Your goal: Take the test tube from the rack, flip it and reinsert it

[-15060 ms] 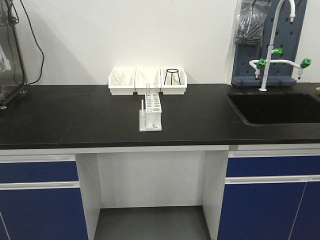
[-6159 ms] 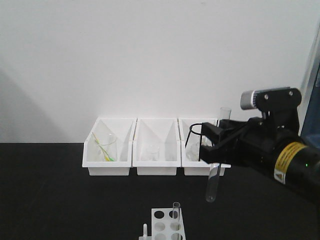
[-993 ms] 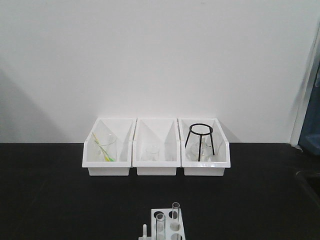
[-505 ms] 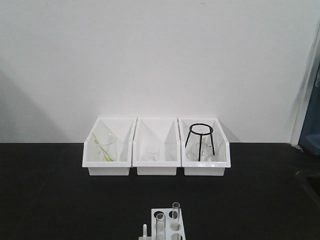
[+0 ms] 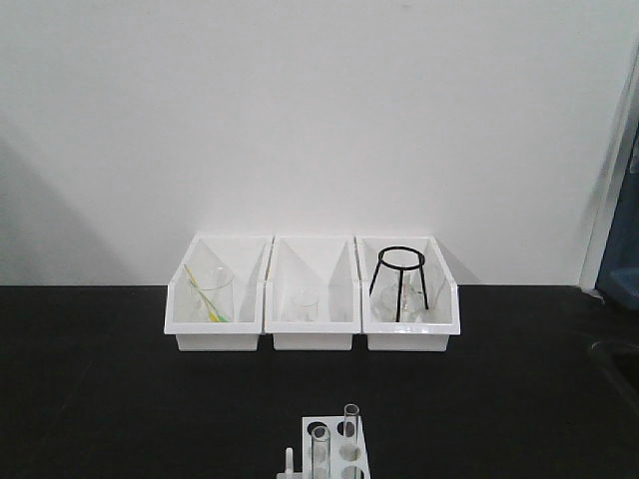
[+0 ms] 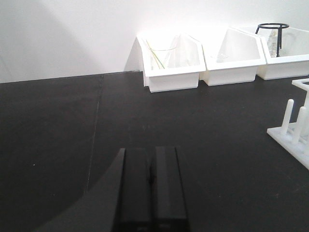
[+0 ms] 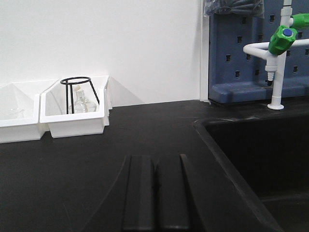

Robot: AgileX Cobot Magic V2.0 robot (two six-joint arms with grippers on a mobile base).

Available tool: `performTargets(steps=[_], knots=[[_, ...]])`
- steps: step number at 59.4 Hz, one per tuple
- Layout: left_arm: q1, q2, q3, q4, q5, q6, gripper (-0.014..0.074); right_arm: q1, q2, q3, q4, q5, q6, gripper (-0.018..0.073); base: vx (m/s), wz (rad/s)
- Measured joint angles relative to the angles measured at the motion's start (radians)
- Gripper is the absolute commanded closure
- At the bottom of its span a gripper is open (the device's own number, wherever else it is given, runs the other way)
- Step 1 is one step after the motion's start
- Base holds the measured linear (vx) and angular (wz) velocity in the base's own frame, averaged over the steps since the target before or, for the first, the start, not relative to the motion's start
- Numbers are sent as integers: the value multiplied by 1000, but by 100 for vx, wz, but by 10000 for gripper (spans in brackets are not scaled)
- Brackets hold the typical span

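Spreading wide and black, the surface (image 5: 110,389) carries everything, with both arms pulled back and low over it. Ahead of the left jaws (image 6: 150,181), which are pressed together on nothing, the surface runs bare up to three white bins (image 6: 212,53) against the wall. Ahead of the right jaws (image 7: 154,186), likewise closed and empty, lie the bin with the black wire stand (image 7: 79,94) to the left and the sink (image 7: 260,154) to the right.

The rack (image 5: 334,451) stands at the bottom edge of the front view, nearer than the bins; from the left wrist only its pegged edge (image 6: 292,128) shows, off to the right of those jaws. Two test tubes (image 5: 349,429) stand upright in its holes.

Judging by this, the tube looks to be back in the rack and the step in hand is retreat. To do it well, the arms should be kept low and clear of the rack's pegs, and the tube should be confirmed fully seated, not leaning, which the cropped front view cannot quite settle.
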Motion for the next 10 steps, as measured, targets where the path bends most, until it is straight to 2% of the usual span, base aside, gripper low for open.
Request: performTargets(steps=[10], knots=[[0, 0, 0, 0, 0, 0, 602, 0, 0, 0, 0, 0, 0, 570, 0, 0]])
